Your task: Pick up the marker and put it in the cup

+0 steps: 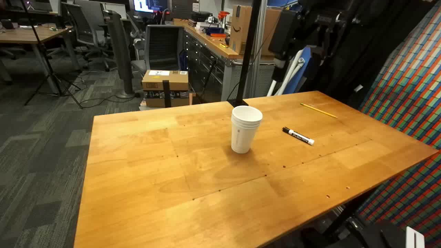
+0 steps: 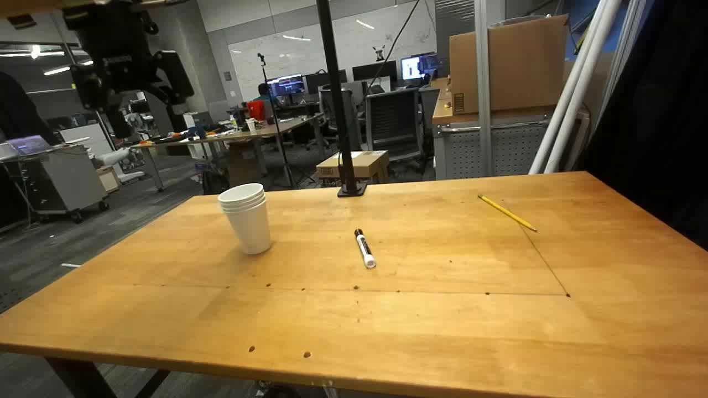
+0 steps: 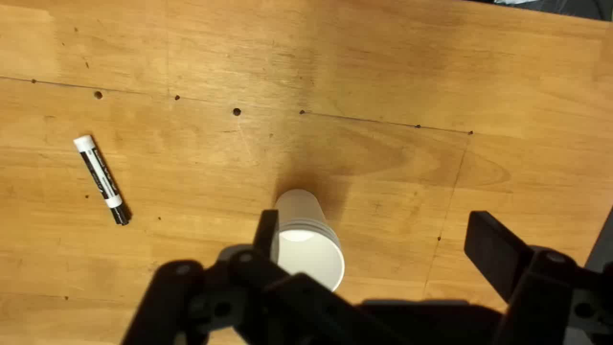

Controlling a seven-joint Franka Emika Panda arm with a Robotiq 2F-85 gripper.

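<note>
The marker, black and white with a black cap, lies on the wooden table, in both exterior views (image 1: 298,136) (image 2: 364,249) and at the left of the wrist view (image 3: 99,175). The white paper cup stands upright beside it in both exterior views (image 1: 243,139) (image 2: 250,228); several stacked rims show at its top. In the wrist view the cup (image 3: 300,211) is partly hidden behind a finger. My gripper is open and empty, its fingers wide apart in the wrist view (image 3: 373,235). It hangs high above the table in an exterior view (image 2: 148,119).
A yellow pencil (image 1: 318,110) (image 2: 506,212) lies on the table (image 1: 155,206) beyond the marker. A black pole (image 1: 248,58) (image 2: 334,99) rises from the table's far edge. White pipes (image 2: 578,88) and a black curtain (image 2: 652,110) stand past the table.
</note>
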